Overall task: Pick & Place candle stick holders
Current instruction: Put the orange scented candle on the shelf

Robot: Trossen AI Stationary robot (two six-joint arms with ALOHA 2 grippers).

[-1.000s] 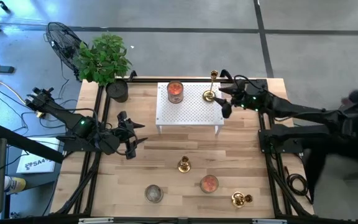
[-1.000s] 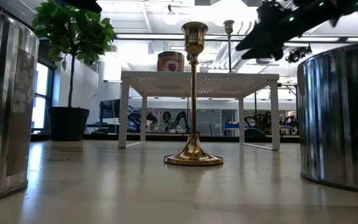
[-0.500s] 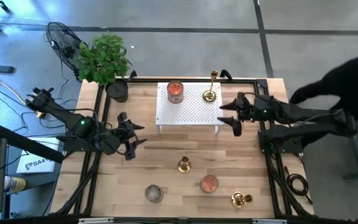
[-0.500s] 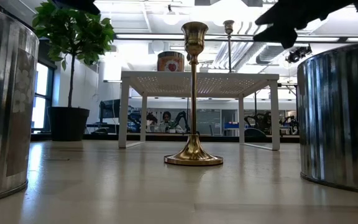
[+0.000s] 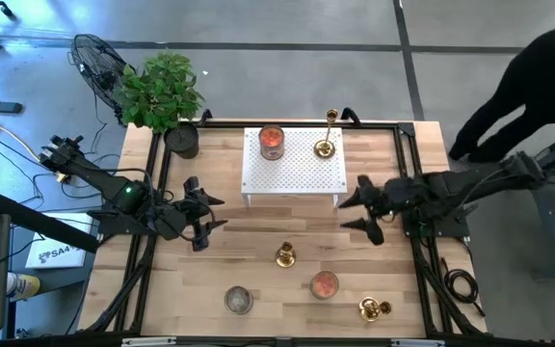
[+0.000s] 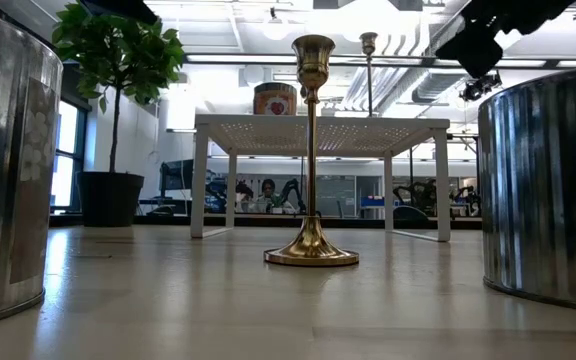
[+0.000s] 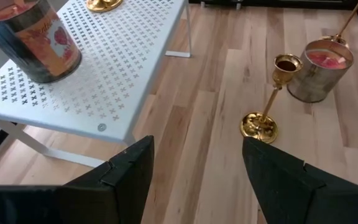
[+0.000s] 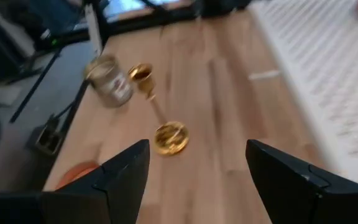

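Standing mid-table, a candlestick (image 5: 284, 254) lies between both empty, part-open grippers, left (image 5: 206, 214) and right (image 5: 358, 212); another (image 5: 325, 134) tops the white rack (image 5: 292, 173).

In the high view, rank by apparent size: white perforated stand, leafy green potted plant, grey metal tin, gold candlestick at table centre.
1. White perforated stand.
2. Leafy green potted plant, somewhat smaller.
3. Grey metal tin.
4. Gold candlestick, slightly smaller than the tin in footprint; seen end-on from above, so its height does not show.
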